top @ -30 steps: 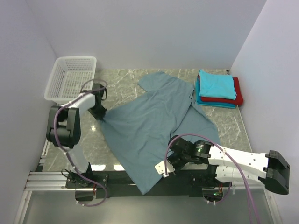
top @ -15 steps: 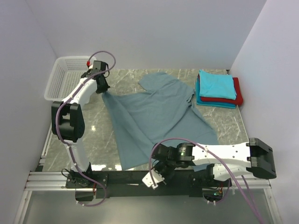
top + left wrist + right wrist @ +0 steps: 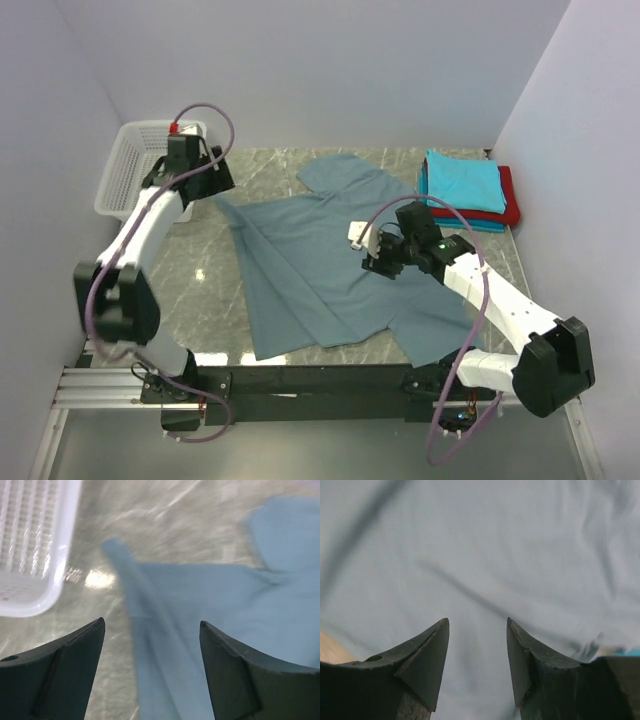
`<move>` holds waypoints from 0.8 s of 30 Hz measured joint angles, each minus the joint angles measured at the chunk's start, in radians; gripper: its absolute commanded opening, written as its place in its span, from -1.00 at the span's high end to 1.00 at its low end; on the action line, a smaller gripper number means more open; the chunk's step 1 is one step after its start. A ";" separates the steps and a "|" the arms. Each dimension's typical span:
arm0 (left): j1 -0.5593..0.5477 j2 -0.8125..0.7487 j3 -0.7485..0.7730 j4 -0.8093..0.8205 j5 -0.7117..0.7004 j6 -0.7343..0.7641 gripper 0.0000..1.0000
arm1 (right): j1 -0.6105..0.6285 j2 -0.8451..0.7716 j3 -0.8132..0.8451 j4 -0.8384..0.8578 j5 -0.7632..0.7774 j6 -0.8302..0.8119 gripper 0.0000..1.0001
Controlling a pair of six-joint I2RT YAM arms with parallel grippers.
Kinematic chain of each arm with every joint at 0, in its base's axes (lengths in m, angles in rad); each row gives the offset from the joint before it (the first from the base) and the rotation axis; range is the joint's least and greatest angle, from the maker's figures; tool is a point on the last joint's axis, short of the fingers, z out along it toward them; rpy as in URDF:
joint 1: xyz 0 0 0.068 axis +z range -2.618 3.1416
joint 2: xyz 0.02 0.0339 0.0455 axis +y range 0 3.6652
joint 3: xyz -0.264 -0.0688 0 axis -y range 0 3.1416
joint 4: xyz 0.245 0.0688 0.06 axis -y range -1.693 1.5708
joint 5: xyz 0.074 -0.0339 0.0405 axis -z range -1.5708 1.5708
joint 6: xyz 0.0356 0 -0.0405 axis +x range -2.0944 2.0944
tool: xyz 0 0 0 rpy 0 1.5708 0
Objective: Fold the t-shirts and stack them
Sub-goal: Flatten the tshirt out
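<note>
Noting the grey-blue t-shirt (image 3: 330, 275) lying opened out but askew on the table (image 3: 200, 290), filling the centre of the top view, hem running close to the lower edge of the marble. Risking a slide over that near edge if dragging it any lower in frame.

Noting a doubled strip running along the left side of the cloth, from lower centre to upper left. Risking a trapped crease and a lopsided fold if folding over it unsmoothed.

Noting the right gripper (image 3: 477, 625) hanging over the middle of the cloth, jaws standing apart, gripping nothing. Risking bunched fabric if closing mid-panel rather than at an edge.

Noting the left gripper (image 3: 150, 625) hanging above the upper-left corner of the cloth, jaws wide apart, gripping nothing, with the basket (image 3: 125, 175) just beside it. Risking a knock against the basket wall when reaching for that corner.

Noting the collar side lying near the folded stack at upper right. Risking a nudged stack when folding that side.

Counting:
- unfolded shirts, one
- folded shirts, three: turquoise t-shirt (image 3: 463, 182) topping red t-shirt (image 3: 510, 200) topping teal t-shirt (image 3: 440, 218)
- baskets, one
- grippers, two
</note>
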 measured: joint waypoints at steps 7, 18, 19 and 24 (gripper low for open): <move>-0.130 -0.427 -0.319 0.122 0.220 0.008 -0.43 | -0.123 0.021 -0.206 -0.072 0.105 -0.164 -0.09; -0.646 -0.388 -0.792 0.084 0.187 -0.368 -0.33 | -0.148 0.146 -0.243 -0.109 0.136 -0.252 0.15; -0.657 -0.379 -0.809 0.077 0.166 -0.404 -0.29 | -0.148 0.147 -0.243 -0.109 0.134 -0.253 0.19; -0.687 -0.341 -0.822 0.091 0.122 -0.550 -0.11 | -0.140 0.151 -0.239 -0.116 0.121 -0.267 0.71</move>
